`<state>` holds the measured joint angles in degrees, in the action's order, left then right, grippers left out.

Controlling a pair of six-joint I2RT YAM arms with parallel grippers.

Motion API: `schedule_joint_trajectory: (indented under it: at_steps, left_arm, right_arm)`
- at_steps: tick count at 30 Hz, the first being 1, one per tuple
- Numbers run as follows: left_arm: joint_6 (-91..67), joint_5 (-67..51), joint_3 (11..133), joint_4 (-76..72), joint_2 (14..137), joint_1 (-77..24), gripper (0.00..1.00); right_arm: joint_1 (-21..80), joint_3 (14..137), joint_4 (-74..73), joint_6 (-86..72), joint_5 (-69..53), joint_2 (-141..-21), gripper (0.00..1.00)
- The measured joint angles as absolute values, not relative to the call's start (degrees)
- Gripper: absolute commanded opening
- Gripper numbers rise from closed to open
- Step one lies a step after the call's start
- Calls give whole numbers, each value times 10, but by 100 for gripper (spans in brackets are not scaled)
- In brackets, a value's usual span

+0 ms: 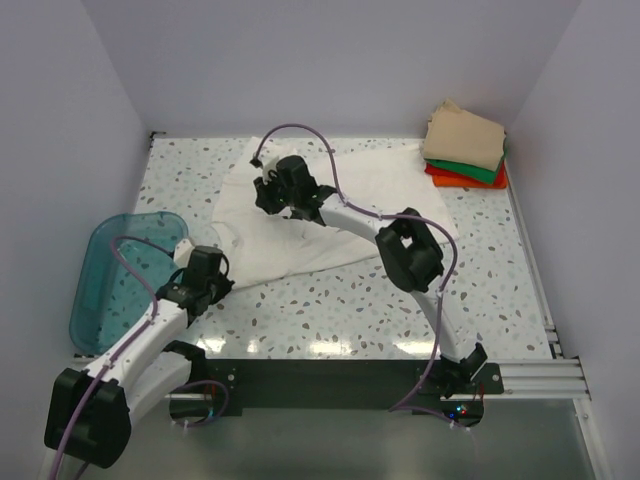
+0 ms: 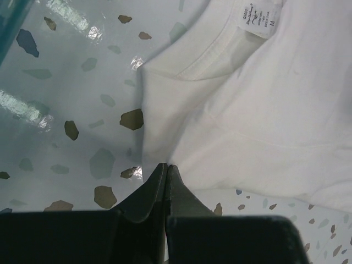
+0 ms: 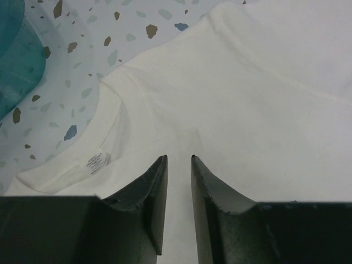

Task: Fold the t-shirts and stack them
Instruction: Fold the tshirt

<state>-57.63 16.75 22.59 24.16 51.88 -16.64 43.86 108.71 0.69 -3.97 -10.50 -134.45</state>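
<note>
white t-shirt (image 2: 264, 126), size m on its neck label (image 2: 258, 16), left fingers (image 2: 146, 201) together, right fingers (image 3: 151, 192) slightly apart

A spread shirt (image 1: 340, 200) lies mid-table (image 1: 330, 310). The stack (image 1: 465, 150) of folded shirts sits in the far right corner. The bin (image 1: 110, 285) lies near left. The left tool (image 2: 166, 166) is between bin and shirt, and the right tool (image 3: 179, 162) is over the shirt's far left part.
</note>
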Motion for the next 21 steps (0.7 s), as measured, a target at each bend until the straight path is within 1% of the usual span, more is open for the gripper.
schedule_joint_trajectory:
  at_steps: [1, 2, 3, 4, 5, 6, 7, 8, 10, 12, 15, 16, 17, 21]
  left_arm:
    - [-580, 168, 226, 245, 516, -166, 0]
    - [-581, 167, 226, 248, 514, -166, 0]
    - [-582, 167, 226, 249, 513, -166, 0]
    - [-582, 167, 226, 251, 512, -166, 11]
    - [-582, 166, 226, 252, 512, -166, 18]
    - [-582, 164, 226, 254, 511, -166, 25]
    - [-583, 163, 226, 256, 510, -166, 39]
    - [-581, 161, 226, 260, 507, -166, 45]
    - [-583, 159, 229, 273, 499, -166, 51]
    - [-580, 157, 243, 292, 490, -167, 52]
    - [-570, 150, 277, 296, 481, -167, 49]
    - [-563, 144, 293, 290, 483, -167, 46]
    - [-558, 136, 310, 278, 492, -167, 45]
    - [-538, 98, 366, 198, 572, -171, 41]
  right_arm:
    - [439, 1093, 5, -40, -110, -1348, 36]
    - [439, 1100, 2, -39, -115, -1352, 51]
    - [439, 1105, 1, -39, -116, -1355, 59]
    - [439, 1110, -4, -36, -117, -1356, 63]
    - [439, 1115, -11, -36, -115, -1356, 71]
    - [439, 1122, -23, -36, -114, -1356, 73]
    - [438, 1129, -32, -33, -110, -1356, 74]
    - [437, 1135, -40, -32, -105, -1356, 76]
    - [434, 1141, -63, -36, -87, -1350, 77]
    - [423, 1134, -95, -51, -74, -1331, 77]
    - [383, 1086, -135, -95, -64, -1271, 77]
    - [357, 1049, -141, -120, -63, -1236, 77]
    - [333, 1016, -145, -138, -60, -1205, 77]
    - [172, 856, -154, -219, -45, -1064, 77]
